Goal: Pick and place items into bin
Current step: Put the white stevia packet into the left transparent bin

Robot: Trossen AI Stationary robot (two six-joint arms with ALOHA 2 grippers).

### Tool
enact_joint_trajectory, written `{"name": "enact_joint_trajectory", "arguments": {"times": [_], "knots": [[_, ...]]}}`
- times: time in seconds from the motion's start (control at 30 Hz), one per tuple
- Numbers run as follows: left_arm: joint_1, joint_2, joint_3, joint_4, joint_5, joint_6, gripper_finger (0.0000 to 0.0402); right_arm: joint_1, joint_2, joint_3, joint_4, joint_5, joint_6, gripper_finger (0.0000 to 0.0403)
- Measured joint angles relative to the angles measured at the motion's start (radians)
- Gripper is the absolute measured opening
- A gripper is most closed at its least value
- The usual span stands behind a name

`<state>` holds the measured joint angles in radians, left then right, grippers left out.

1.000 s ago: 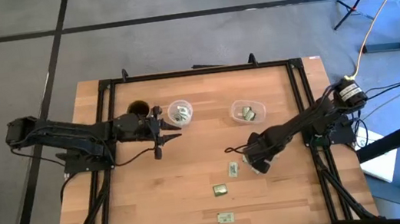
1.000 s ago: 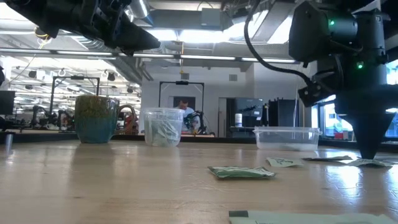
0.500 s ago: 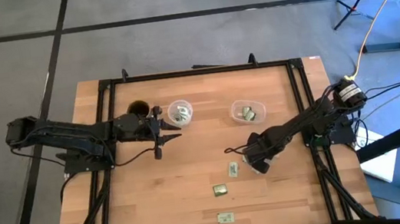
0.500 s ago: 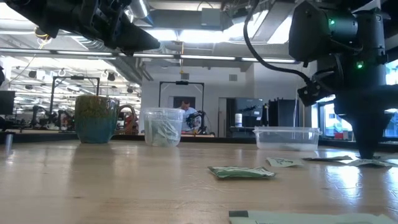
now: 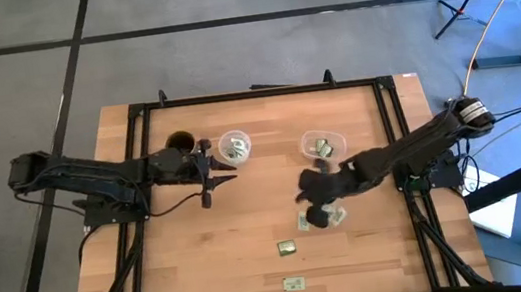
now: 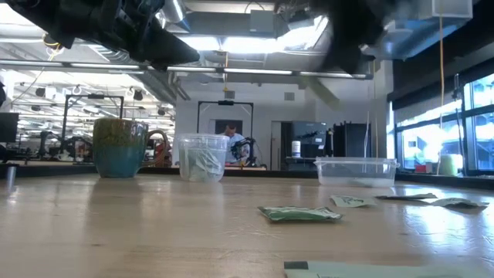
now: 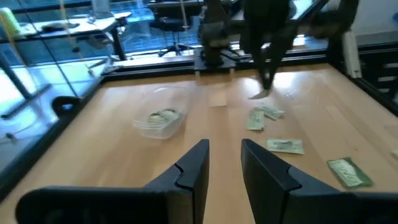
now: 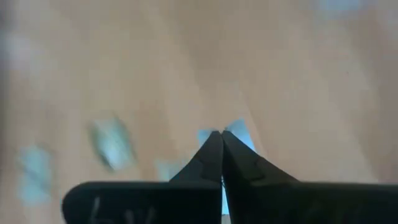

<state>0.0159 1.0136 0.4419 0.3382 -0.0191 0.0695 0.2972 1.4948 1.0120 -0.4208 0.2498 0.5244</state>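
On the wooden table (image 5: 206,264), the right gripper (image 5: 314,199) hangs blurred over loose packets (image 5: 287,248) near the clear bin (image 5: 338,140).

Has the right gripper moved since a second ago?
Yes. The right gripper has lifted off the table and swung left, away from the table's right rail toward the centre. Its jaws are shut; whether a packet is pinched, I cannot tell.

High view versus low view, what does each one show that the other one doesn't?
Only the high view shows the packets inside the rectangular bin. Only the low view shows the teal mug from the side and a person in the room behind. Both show the right gripper, the clear cup, the bin, packets on the table, and the waiting left arm.
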Motion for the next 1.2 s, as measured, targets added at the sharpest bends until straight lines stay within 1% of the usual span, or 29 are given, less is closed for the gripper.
{"name": "enact_joint_trajectory", "arguments": {"times": [0.07, 0.13, 0.23, 0.3, 0.37, 0.43, 0.5, 0.63, 0.73, 0.83, 1.03, 1.2], "knots": [[0.000, 0.014, 0.000, 0.014, 0.049, -0.001, 0.0088, -0.007, -0.007, 0.000, 0.223, -0.029, -0.186, 0.0001], [-0.001, 0.036, 0.000, 0.048, 0.122, 0.000, 0.0088, -0.020, -0.005, -0.003, 0.403, -0.124, -0.349, 0.0001], [-0.001, 0.077, 0.000, 0.134, 0.247, 0.004, 0.0088, -0.048, 0.000, -0.003, 0.584, -0.274, -0.513, 0.0001], [-0.001, 0.113, 0.000, 0.222, 0.333, -0.007, 0.0088, -0.065, 0.000, -0.004, 0.659, -0.343, -0.580, 0.0001], [-0.002, 0.153, 0.000, 0.310, 0.393, -0.035, 0.0088, -0.083, 0.001, -0.004, 0.720, -0.431, -0.614, 0.0000], [-0.002, 0.196, 0.000, 0.379, 0.405, -0.061, 0.0088, -0.094, 0.001, -0.004, 0.779, -0.519, -0.635, 0.0000], [-0.001, 0.240, 0.001, 0.430, 0.405, -0.072, 0.0090, -0.100, 0.001, -0.004, 0.827, -0.572, -0.653, 0.0000], [-0.002, 0.317, 0.022, 0.518, 0.415, -0.094, 0.0102, -0.100, 0.001, -0.004, 0.844, -0.586, -0.687, 0.0000], [-0.001, 0.364, 0.058, 0.555, 0.469, -0.120, 0.0115, -0.103, 0.002, -0.004, 0.844, -0.586, -0.689, 0.0000], [-0.001, 0.405, 0.103, 0.557, 0.519, -0.157, 0.0126, -0.108, 0.016, -0.005, 0.843, -0.586, -0.688, 0.0000], [-0.001, 0.491, 0.179, 0.553, 0.538, -0.188, 0.0134, -0.124, 0.058, -0.005, 0.845, -0.585, -0.687, 0.0000], [-0.002, 0.532, 0.201, 0.553, 0.632, -0.192, 0.0130, -0.124, 0.065, -0.005, 0.847, -0.586, -0.687, 0.0000]]}}
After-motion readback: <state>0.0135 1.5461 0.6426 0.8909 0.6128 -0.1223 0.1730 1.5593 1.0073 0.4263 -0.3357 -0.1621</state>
